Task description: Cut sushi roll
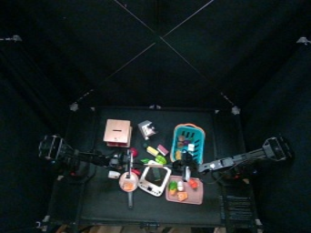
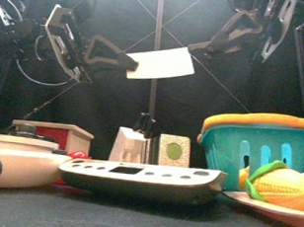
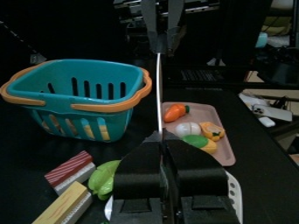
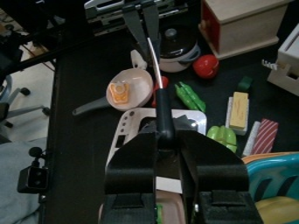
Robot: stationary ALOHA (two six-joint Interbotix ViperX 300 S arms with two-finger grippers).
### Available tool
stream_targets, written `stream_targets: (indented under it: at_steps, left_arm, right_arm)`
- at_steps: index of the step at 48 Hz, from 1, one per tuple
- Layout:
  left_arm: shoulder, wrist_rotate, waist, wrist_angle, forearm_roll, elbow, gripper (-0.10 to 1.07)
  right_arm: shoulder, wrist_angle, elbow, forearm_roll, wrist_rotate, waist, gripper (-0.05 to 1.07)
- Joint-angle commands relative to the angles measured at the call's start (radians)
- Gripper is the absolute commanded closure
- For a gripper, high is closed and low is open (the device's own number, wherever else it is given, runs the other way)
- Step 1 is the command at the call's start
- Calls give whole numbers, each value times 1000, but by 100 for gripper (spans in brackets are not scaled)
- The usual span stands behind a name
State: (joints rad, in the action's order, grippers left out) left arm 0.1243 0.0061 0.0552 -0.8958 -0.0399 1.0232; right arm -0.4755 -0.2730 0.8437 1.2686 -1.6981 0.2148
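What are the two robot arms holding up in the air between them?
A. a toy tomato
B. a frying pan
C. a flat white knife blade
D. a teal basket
C. In the front view a white cleaver-like knife hangs high above the table, the left gripper at one end and the right gripper at the other, while the teal basket sits on the table.

From above, the things on the desk (image 1: 91, 136) are small but can be named. In the front view the basket (image 2: 260, 144) is cut off at three o'clock, and the pan (image 2: 13, 159) at nine o'clock.
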Motion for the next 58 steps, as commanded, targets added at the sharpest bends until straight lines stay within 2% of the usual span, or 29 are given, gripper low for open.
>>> stream_targets:
  at_steps: [1, 9, 18, 25, 30, 36, 41, 46, 52, 58]
  left_arm:
    - [26, 0, 2, -23, -2, -11, 68]
    - [26, -2, 2, -23, -2, 0, 68]
    - [28, -3, 2, -21, -3, 20, 68]
    - [26, -3, 2, -18, -18, 28, 68]
    - [26, -2, 2, -17, -23, 31, 68]
    - [26, -2, 3, -12, -25, 32, 68]
    - [26, -2, 2, -8, -23, 32, 68]
    - [26, -2, 2, -8, -23, 32, 68]
    - [26, 0, 2, -8, -21, 32, 68]
    - [26, 0, 5, -5, -20, 32, 68]
  right_arm:
    - [-9, 14, -12, -37, 0, -3, 54]
    - [-32, 46, -17, -107, 0, 0, 41]
    - [-101, 94, -37, -281, 2, -3, 17]
    - [-140, 66, -75, -448, 3, -12, 2]
    - [-150, -29, -97, -552, 9, -18, -1]
    - [-152, -216, -137, -644, 48, -11, -1]
    - [-149, -351, -193, -730, 152, 6, -1]
    - [-138, -479, -273, -871, 316, -5, -1]
    - [-118, -569, -344, -1002, 497, -63, -1]
    - [-77, -614, -364, -1135, 647, -166, -1]
